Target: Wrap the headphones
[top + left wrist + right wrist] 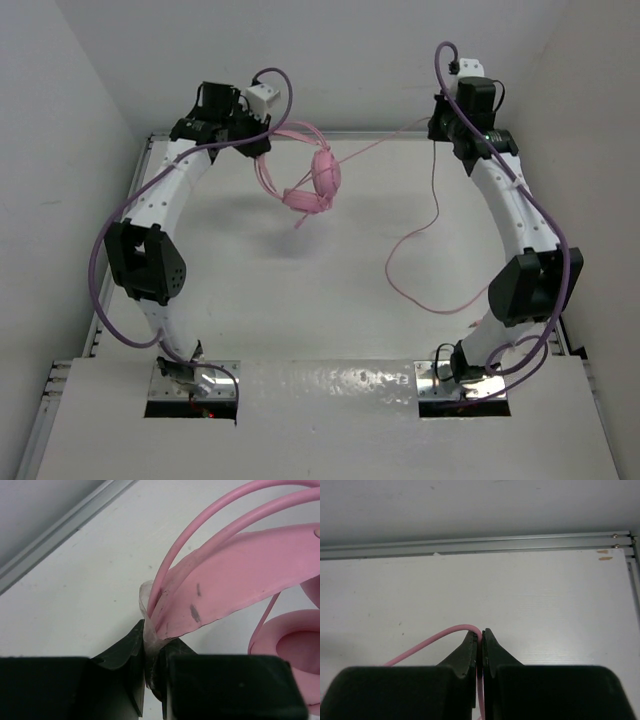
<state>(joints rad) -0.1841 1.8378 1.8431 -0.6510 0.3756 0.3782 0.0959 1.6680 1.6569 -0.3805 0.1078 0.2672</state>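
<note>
The pink headphones [322,178] hang in the air at the back middle of the table, earcups lowest. My left gripper [262,140] is shut on the pink headband [235,580], which runs up and right from the jaws, with an earcup [295,650] at the right edge. The thin pink cord [375,146] stretches taut from the headphones to my right gripper [436,122], which is shut on it; in the right wrist view the cord [427,642] curves in from the left between the closed jaws. The slack cord [410,265] loops down onto the table at the right.
White table top [300,290] with a metal rail along the back edge [470,544] and left edge [55,535]. White walls stand close on the left, back and right. Purple robot cables [105,270] hang along both arms.
</note>
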